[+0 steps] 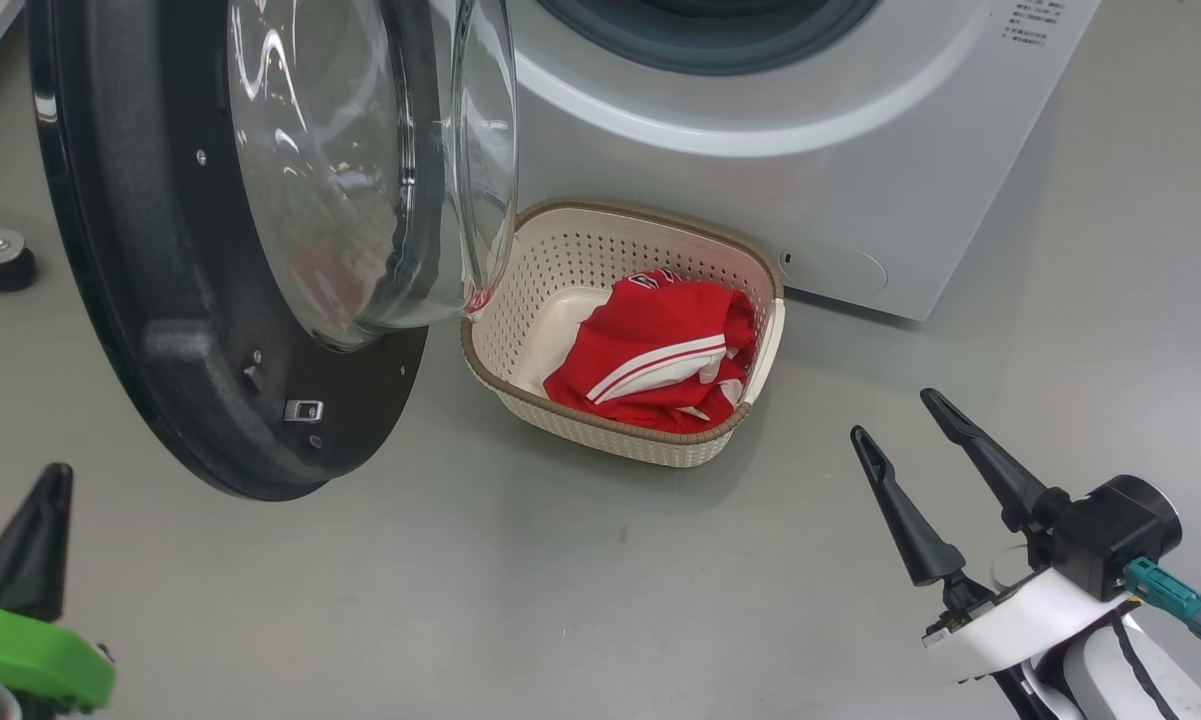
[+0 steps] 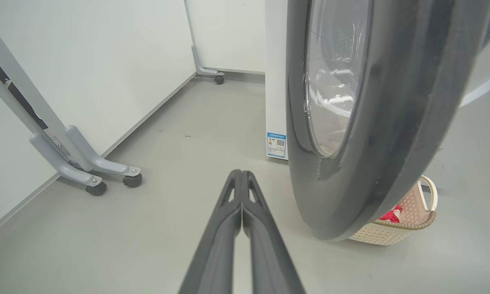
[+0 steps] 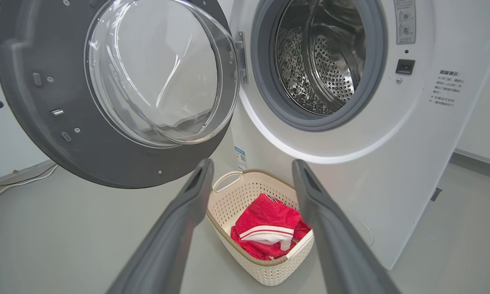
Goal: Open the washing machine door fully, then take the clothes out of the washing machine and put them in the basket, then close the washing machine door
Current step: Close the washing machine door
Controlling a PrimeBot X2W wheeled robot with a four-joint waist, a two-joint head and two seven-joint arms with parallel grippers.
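Observation:
The washing machine door (image 1: 160, 300) stands swung open, its glass bowl (image 3: 159, 73) facing outward from the white washing machine (image 3: 391, 155), whose steel drum (image 3: 318, 57) looks bare. Red clothes (image 1: 660, 350) with white stripes lie in the cream basket (image 1: 560, 260) on the floor before the machine. My left gripper (image 2: 241, 173) is shut on nothing, low at the left, beside the outer face of the door (image 2: 391, 122). My right gripper (image 1: 895, 415) hangs open, right of the basket, with the clothes (image 3: 265, 228) seen between its fingers.
Grey floor spreads around the basket (image 3: 265, 269). A white partition with grey wheeled feet (image 2: 94, 167) stands to the left of the machine. A caster (image 1: 0, 265) sits at the far left, and a cable (image 3: 20, 181) runs along the wall.

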